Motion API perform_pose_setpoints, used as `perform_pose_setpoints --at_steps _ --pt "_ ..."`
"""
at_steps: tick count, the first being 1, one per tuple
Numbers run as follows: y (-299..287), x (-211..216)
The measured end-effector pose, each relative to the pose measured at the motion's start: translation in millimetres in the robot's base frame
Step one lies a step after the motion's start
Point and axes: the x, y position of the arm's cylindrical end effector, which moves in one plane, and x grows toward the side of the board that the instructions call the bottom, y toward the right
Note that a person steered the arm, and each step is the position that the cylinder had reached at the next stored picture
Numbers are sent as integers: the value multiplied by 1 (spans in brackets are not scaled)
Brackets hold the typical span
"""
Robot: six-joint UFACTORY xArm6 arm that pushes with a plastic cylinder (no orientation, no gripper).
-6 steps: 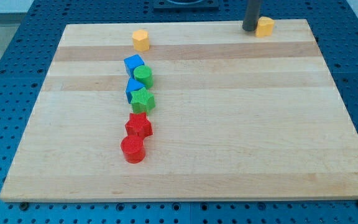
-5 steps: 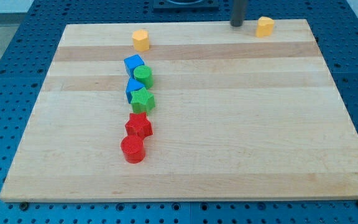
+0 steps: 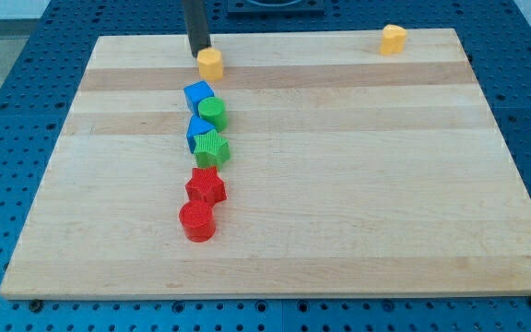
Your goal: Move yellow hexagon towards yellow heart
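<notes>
The yellow hexagon (image 3: pixel 210 63) sits near the board's top edge, left of centre. The yellow heart (image 3: pixel 393 39) sits far to the view's right, at the board's top edge. My tip (image 3: pixel 199 51) is just above and left of the yellow hexagon, touching it or nearly so.
Below the hexagon runs a column of blocks: a blue cube (image 3: pixel 197 95), a green cylinder (image 3: pixel 213 113), a second blue block (image 3: pixel 197 131), a green star-like block (image 3: pixel 211 148), a red star (image 3: pixel 206 186) and a red cylinder (image 3: pixel 196 221). The wooden board (image 3: pixel 358 184) lies on a blue pegboard.
My tip has moved from beside the yellow heart at the view's top right leftwards along the top edge to the yellow hexagon. The hexagon has moved slightly towards the blue cube; no other block has moved.
</notes>
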Motion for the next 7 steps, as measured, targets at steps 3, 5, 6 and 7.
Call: perform_pose_setpoints --at_steps 3,5,6,7 --pt "-76 0" --pt "-78 37" --pt "-57 50" --pt "-13 50"
